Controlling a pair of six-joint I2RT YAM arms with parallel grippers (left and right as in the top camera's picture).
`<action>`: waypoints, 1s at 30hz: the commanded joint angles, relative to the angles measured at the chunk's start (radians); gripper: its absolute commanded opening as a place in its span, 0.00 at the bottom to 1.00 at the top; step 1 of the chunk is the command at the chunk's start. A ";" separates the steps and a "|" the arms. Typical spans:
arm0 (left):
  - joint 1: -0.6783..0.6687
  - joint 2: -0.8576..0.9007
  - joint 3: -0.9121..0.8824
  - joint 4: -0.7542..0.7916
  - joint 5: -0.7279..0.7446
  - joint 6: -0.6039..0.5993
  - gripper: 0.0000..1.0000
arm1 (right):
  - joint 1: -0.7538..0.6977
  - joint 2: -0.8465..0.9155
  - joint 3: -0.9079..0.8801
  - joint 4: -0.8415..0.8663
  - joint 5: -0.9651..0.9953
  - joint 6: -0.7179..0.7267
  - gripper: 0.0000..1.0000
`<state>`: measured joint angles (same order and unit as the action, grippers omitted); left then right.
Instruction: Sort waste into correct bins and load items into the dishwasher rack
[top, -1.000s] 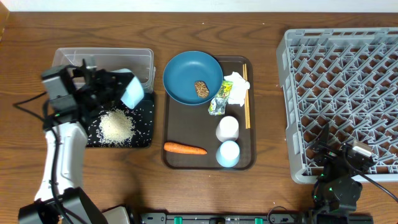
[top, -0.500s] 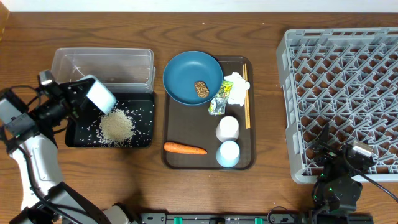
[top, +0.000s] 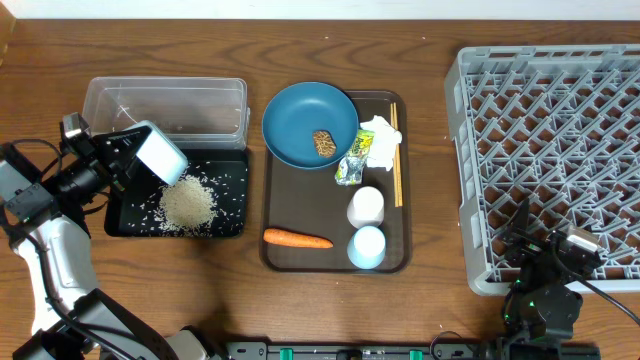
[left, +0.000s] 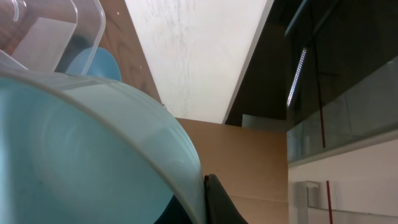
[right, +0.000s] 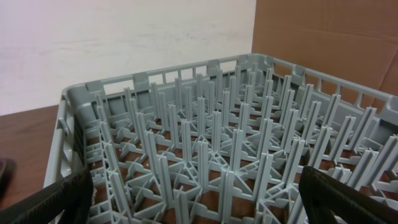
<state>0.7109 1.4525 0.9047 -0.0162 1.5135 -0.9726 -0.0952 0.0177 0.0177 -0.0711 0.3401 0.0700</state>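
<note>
My left gripper is shut on the rim of the white bowl, which hangs tilted over the upper left of the black tray. In the left wrist view the bowl's light blue inside fills the lower left, with one dark finger against its rim. A pile of rice lies in the black tray, and the clear tub stands behind it. My right gripper is open at the near edge of the grey rack, with nothing between its fingers.
The brown serving tray holds a blue plate with a brown lump, white tissue, a green-yellow wrapper, chopsticks, two pale cups and a carrot.
A second ago the left arm swung left with the bowl, from the black tray's upper right to its upper left. It has held still since. The right arm has not moved.
</note>
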 joint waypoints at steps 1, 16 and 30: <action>0.000 0.006 0.002 0.010 0.047 -0.045 0.06 | -0.003 -0.002 0.006 -0.015 -0.008 -0.003 0.99; -0.051 -0.005 0.001 0.217 0.021 0.049 0.06 | -0.003 -0.002 0.006 -0.015 -0.008 -0.003 0.99; -0.237 -0.035 0.001 0.194 0.027 0.028 0.06 | -0.003 -0.002 0.006 -0.015 -0.008 -0.003 0.99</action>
<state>0.5190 1.4544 0.9035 0.1635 1.5391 -0.9642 -0.0952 0.0177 0.0177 -0.0711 0.3401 0.0700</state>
